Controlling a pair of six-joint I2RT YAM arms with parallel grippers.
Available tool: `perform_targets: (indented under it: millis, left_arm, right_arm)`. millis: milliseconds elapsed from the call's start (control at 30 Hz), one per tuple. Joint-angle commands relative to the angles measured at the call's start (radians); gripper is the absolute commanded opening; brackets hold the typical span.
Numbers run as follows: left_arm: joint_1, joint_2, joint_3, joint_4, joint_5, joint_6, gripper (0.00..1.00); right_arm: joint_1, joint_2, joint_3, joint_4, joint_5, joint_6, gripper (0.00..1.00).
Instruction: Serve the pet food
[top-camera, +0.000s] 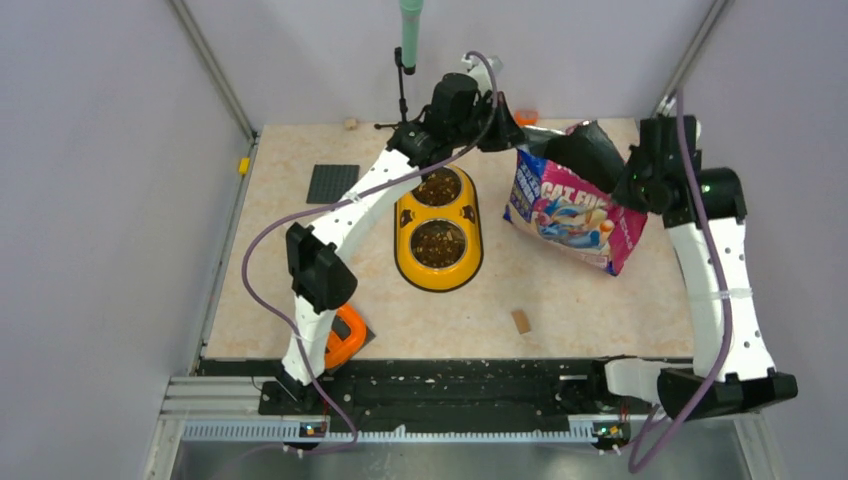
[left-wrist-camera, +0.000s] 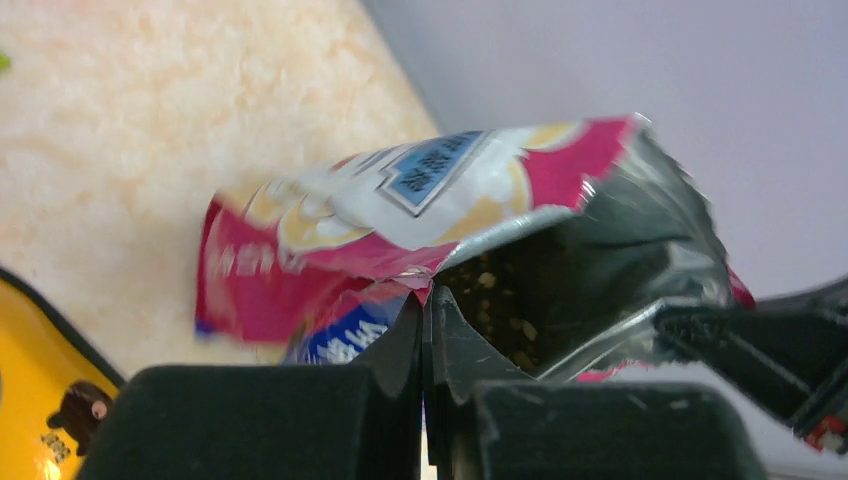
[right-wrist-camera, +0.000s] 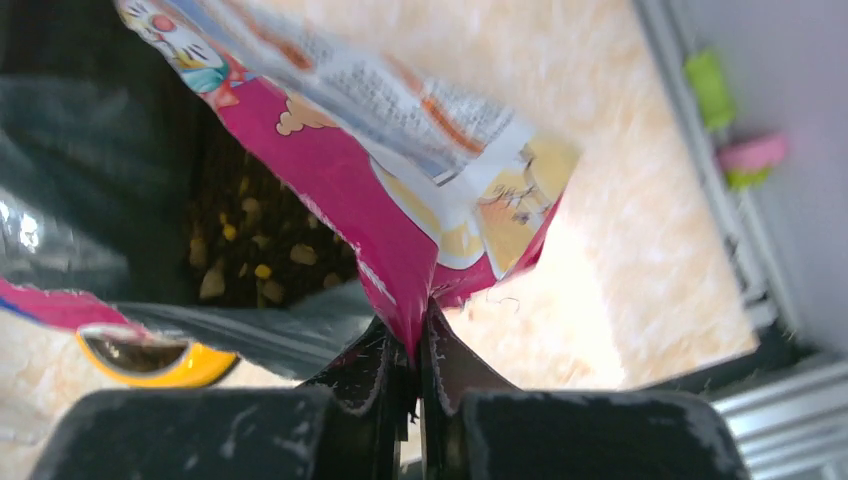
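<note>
The pink bag (top-camera: 575, 210) of pet food hung over the table (top-camera: 560, 300) just to the right of the yellow two-bowl feeder (top-camera: 404, 240), apart from it, with its torn mouth pulled open between the two arms. The left hand (left-wrist-camera: 425, 308) was clamped on one edge of the mouth, fingers pressed together on the foil, and the right hand (right-wrist-camera: 418, 325) was pinched the same way on the opposite edge. Inside the silver lining, loose kibble (right-wrist-camera: 255, 250) showed in the wrist views, so the bag was not empty. In the top view both bowls of the feeder already held brown pellets (top-camera: 438, 243), the near one and the far one alike. Judging from that, the serving itself looked mostly done, or close to it; what seemed left was a top-up if wanted, then setting the bag down on the table and letting go. A tan wooden block (top-camera: 520, 320) lay untouched nearer the arms' bases, well apart from the bag.
</note>
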Motion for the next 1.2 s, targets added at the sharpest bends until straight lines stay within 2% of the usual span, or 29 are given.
perform_targets:
  millis: [0,133,233,333,367,467,500,600,767,867,933,967,1000,1067,1167]
  left_arm:
    - [0.038,-0.053,0.176,0.207,0.02,-0.005,0.0]
    - [0.047,-0.126,0.126,0.211,0.032,0.007,0.0]
    - [0.051,-0.197,-0.023,0.221,0.024,0.044,0.0]
    - [0.053,-0.238,-0.171,0.242,0.023,0.072,0.0]
    - [0.052,-0.244,-0.212,0.254,0.02,0.076,0.0]
    - [0.052,-0.231,-0.269,0.269,0.038,0.073,0.0]
    - [0.053,-0.227,-0.272,0.272,0.047,0.068,0.0]
    - [0.052,-0.222,-0.258,0.274,0.058,0.073,0.0]
    - [0.052,-0.238,-0.249,0.243,0.049,0.129,0.0]
    - [0.054,-0.251,-0.22,0.198,0.094,0.22,0.0]
    - [0.06,-0.25,-0.173,0.131,0.199,0.338,0.0]
    - [0.064,-0.246,-0.149,0.087,0.283,0.417,0.09]
    - [0.066,-0.242,-0.13,0.043,0.348,0.495,0.23]
    - [0.07,-0.253,-0.147,-0.014,0.441,0.655,0.4]
    - [0.071,-0.303,-0.287,0.061,0.528,0.838,0.62]
  right_arm:
    - [-0.052,0.062,0.369,0.201,0.118,-0.25,0.0]
    - [-0.051,0.054,0.394,0.202,0.131,-0.251,0.0]
    - [-0.058,0.009,0.275,0.227,0.145,-0.255,0.0]
    - [-0.063,-0.05,0.086,0.293,0.125,-0.248,0.0]
    - [-0.063,-0.069,0.031,0.32,0.097,-0.251,0.03]
    - [-0.064,-0.096,-0.038,0.349,-0.004,-0.264,0.52]
    - [-0.064,-0.096,-0.038,0.35,-0.036,-0.273,0.6]
    - [-0.064,-0.113,-0.032,0.375,-0.127,-0.312,0.69]
    - [-0.064,-0.192,-0.074,0.465,-0.283,-0.443,0.74]
    - [-0.064,-0.203,-0.078,0.457,-0.335,-0.564,0.75]
    - [-0.063,-0.241,-0.103,0.494,-0.334,-0.566,0.75]
    - [-0.064,-0.253,-0.11,0.511,-0.33,-0.56,0.76]
    - [-0.064,-0.256,-0.103,0.515,-0.327,-0.553,0.77]
    - [-0.063,-0.23,-0.059,0.476,-0.351,-0.559,0.78]
    - [-0.065,-0.181,0.027,0.412,-0.358,-0.553,0.8]
